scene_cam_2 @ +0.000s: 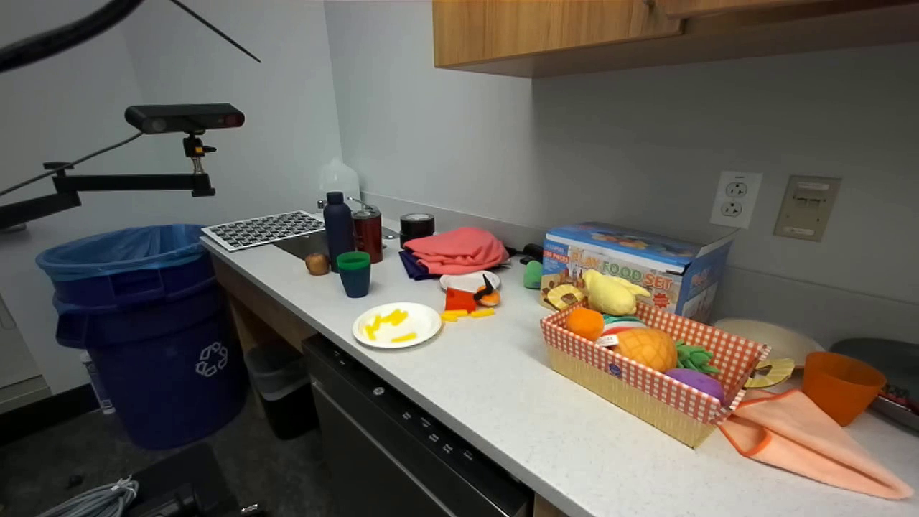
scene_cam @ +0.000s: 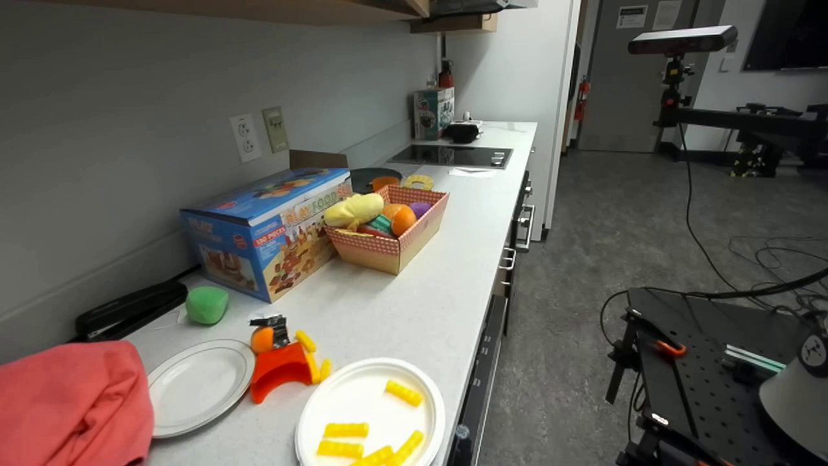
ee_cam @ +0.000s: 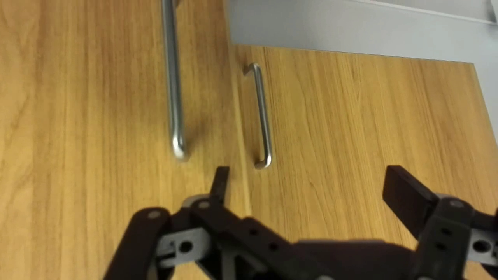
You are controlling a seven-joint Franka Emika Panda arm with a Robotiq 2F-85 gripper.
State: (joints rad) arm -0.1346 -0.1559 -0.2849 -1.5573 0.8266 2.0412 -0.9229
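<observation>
— Gripper (ee_cam: pixel 309 181) in the wrist view: grasping anything?

— Nothing. Fingers (ee_cam: pixel 408 200) spread wide, with only wood behind the gap. No contact visible on either side.

— Nearest to it?

— Right-hand handle (ee_cam: pixel 263 116), a slim metal bar on the wooden right-hand door (ee_cam: pixel 350 124), close beside the seam (ee_cam: pixel 242 155). Also a left-hand handle (ee_cam: pixel 173 77) of the same sort, on the wooden left-hand door (ee_cam: pixel 97 155), larger in the picture and perhaps nearer to the camera.

— Which way from the gripper?

— Ahead, up the picture from the fingertips. For the right-hand handle: within the span of the gap, but well over toward the left-hand fingertip. For the left-hand handle: outside the span, past that same fingertip.

— Long axis?

— For both, nearly upright in the picture, with a slight lean of the top toward the left. Roughly square, then, to the line from fingertip to fingertip, judging by this view alone. Cannot tell how far short of the doors.

— Any help from outside?

— Not for the gripper, out of sight in both exterior views. In an exterior view, a wooden cabinet (scene_cam_2: pixel 553 36) above the counter (scene_cam_2: pixel 495 380); cannot say for sure whether the same one.
</observation>
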